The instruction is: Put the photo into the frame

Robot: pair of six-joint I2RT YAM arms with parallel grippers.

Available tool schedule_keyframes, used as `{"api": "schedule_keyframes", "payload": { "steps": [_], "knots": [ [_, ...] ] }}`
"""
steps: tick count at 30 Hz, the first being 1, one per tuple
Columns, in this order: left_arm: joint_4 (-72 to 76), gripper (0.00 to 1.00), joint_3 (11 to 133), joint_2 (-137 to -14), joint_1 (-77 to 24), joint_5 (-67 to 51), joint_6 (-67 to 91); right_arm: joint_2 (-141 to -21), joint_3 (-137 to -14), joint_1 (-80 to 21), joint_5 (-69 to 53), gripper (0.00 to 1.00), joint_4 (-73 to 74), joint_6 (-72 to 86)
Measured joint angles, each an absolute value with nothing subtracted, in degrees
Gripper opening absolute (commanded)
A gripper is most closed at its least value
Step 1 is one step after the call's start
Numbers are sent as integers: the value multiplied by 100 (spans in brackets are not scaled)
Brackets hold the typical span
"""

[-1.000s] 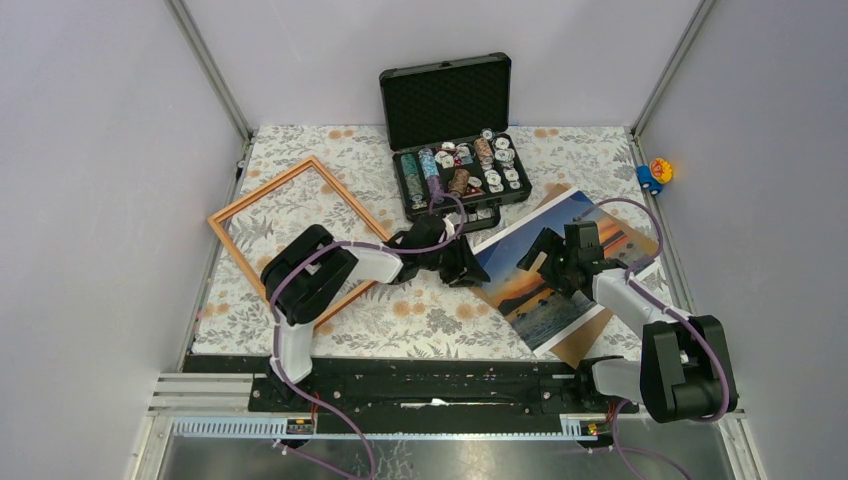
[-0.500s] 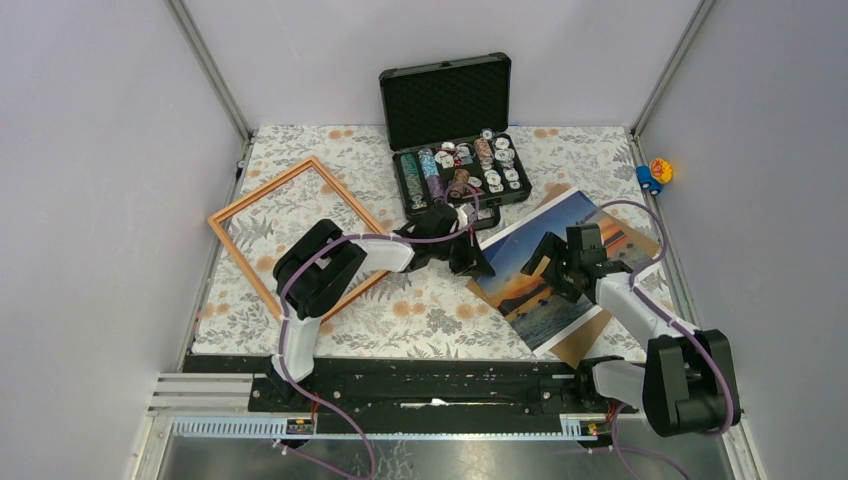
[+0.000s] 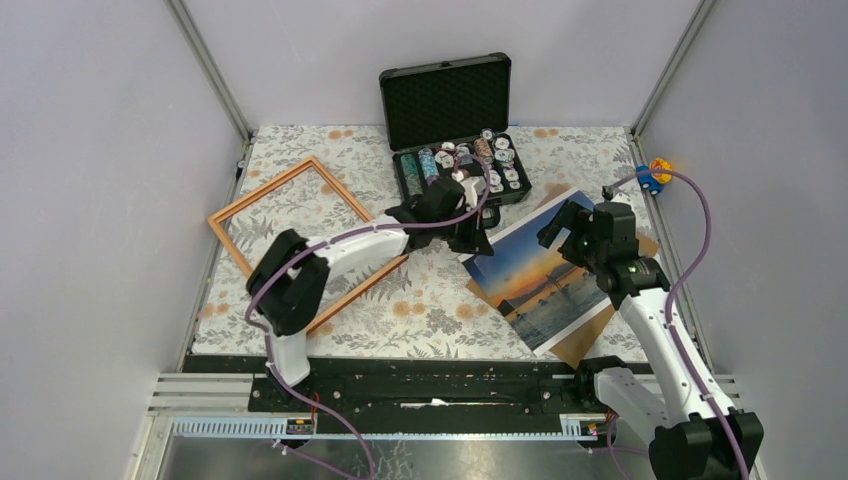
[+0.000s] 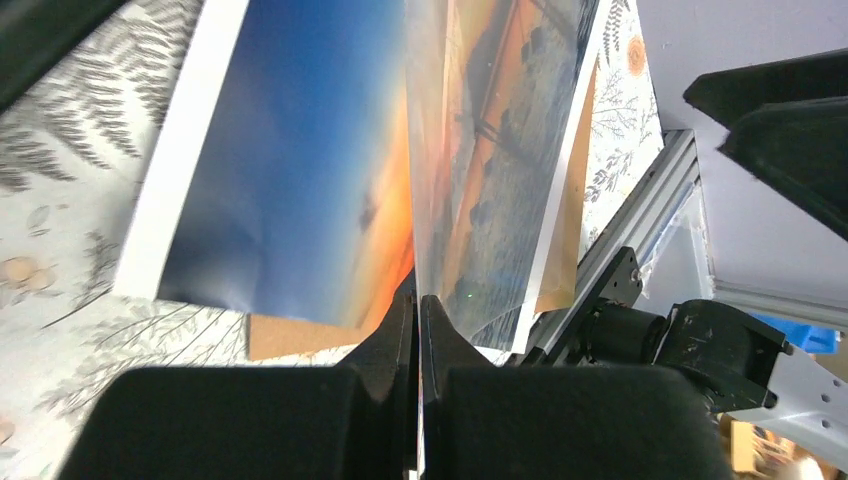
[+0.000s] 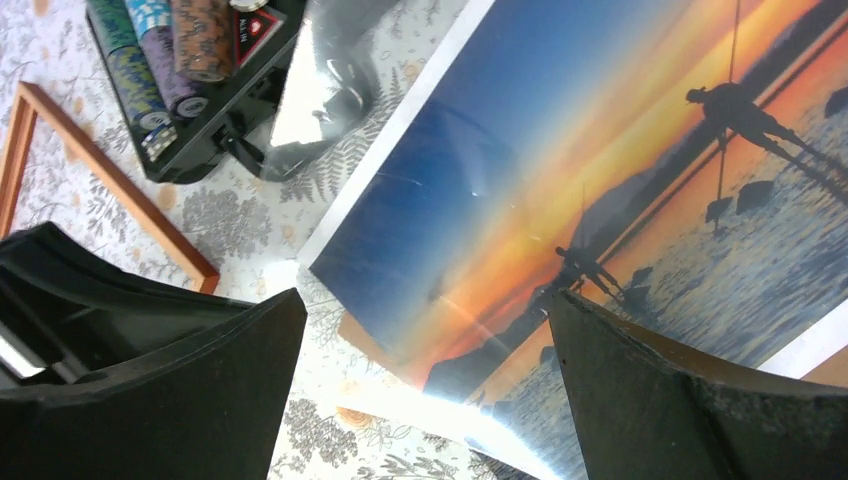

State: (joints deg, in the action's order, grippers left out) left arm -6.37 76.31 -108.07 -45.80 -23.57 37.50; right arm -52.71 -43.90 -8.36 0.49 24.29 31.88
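Photo lies flat under spread right gripper; left gripper pinches clear sheet beside it.

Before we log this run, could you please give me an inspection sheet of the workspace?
Surface: floral-print tablecloth, lying flat.
Job's things: glossy sunset photo lies on a brown cardboard board; thin orange-brown wooden frame lies apart on the left, tablecloth showing through.
Clutter: open black hard case of chips behind the photo.
Grippers: left gripper shut on a thin sheet edge at the photo's corner; right gripper open above the photo.
Cables: purple cables run along both arms.
Surroundings: grey walls; small blue-and-orange toy beyond the right rail.
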Motion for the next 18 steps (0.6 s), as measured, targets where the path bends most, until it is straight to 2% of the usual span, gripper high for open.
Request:
{"api": "schedule_keyframes", "payload": {
  "steps": [8,15,18],
  "knots": [
    [-1378,0,7430,-9557,-4167,-1712,3498,-5194,-4447,-836,-742,99,2528,3070],
    [-1221,0,5708,-8068,-2853,-1466,4029,-5325,-3859,-836,-1868,100,2123,3345],
    [-1227,0,5146,-7428,-2580,-1247,4202,-5360,-3476,-836,-2209,100,1743,3544]
  ]
}}
